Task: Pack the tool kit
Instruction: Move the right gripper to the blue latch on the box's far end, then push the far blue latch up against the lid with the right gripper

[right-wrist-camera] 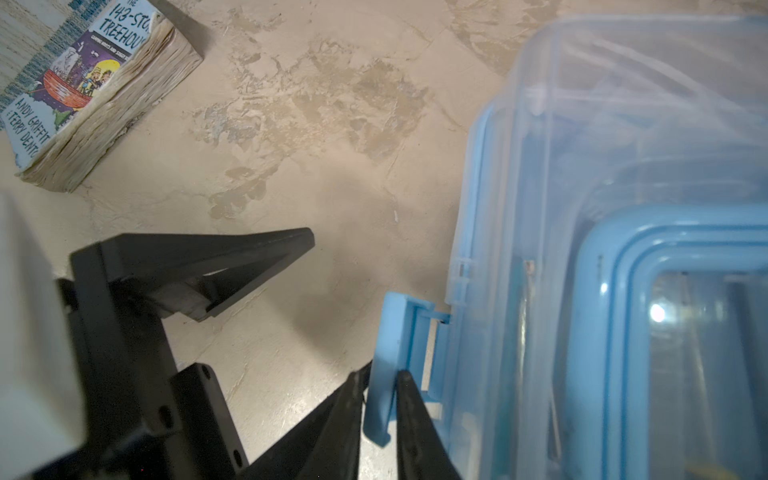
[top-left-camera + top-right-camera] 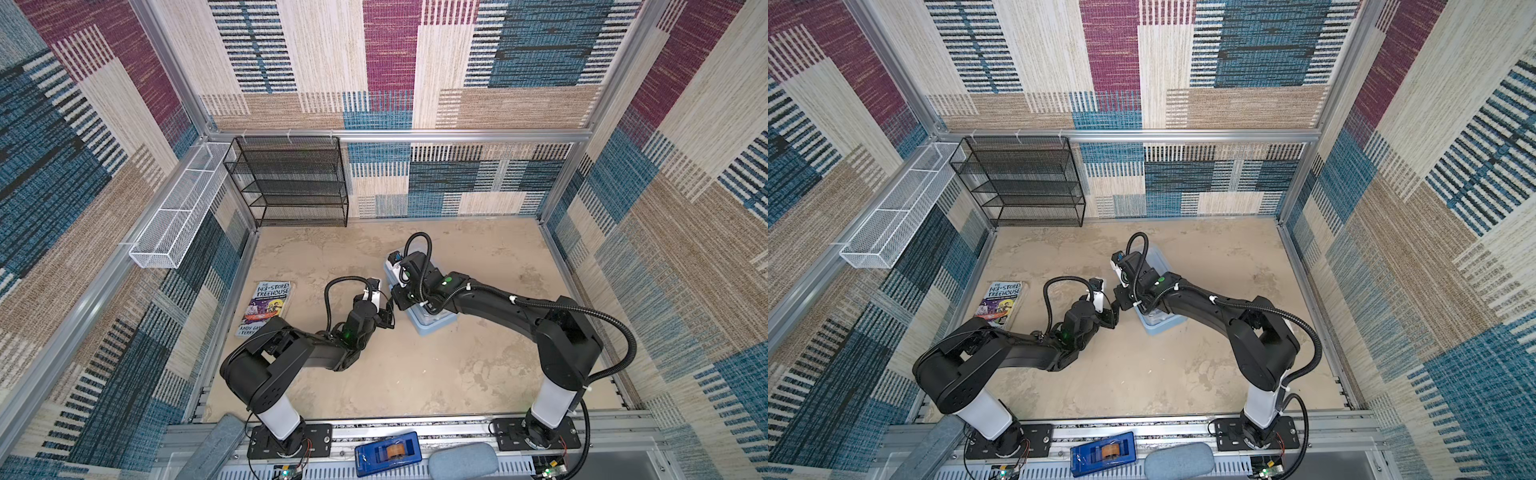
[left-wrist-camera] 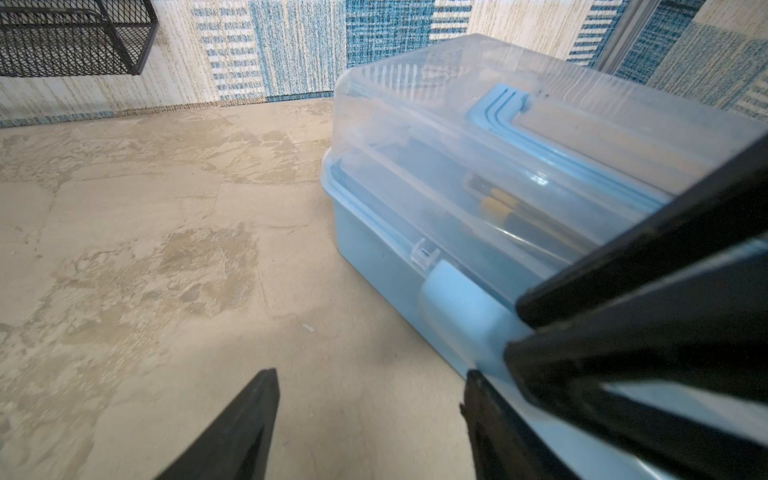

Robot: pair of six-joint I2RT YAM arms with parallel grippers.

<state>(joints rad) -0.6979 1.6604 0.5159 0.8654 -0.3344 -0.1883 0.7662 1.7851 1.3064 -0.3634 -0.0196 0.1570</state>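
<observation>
The tool kit [image 2: 432, 326] [image 2: 1160, 326] is a pale blue case on the floor, with its clear lid down and my right arm partly covering it in both top views. Through the lid [image 3: 478, 166] I see its blue handle [image 1: 602, 249] and dark, yellow-banded tools [image 3: 498, 208]. My right gripper [image 1: 380, 376] [image 2: 401, 301] is slightly open at the case's blue latch flap [image 1: 390, 353], which sticks out from the side wall. My left gripper [image 3: 370, 374] [image 2: 388, 316] hangs open beside that wall, over bare floor. One of its fingers is close to the base.
An illustrated paperback [image 2: 266, 307] [image 1: 91, 91] lies on the floor at the left. A black mesh shelf [image 2: 291, 183] stands at the back wall and a white mesh basket [image 2: 174, 216] hangs on the left wall. A dark blue tape dispenser [image 2: 388, 453] sits on the front rail.
</observation>
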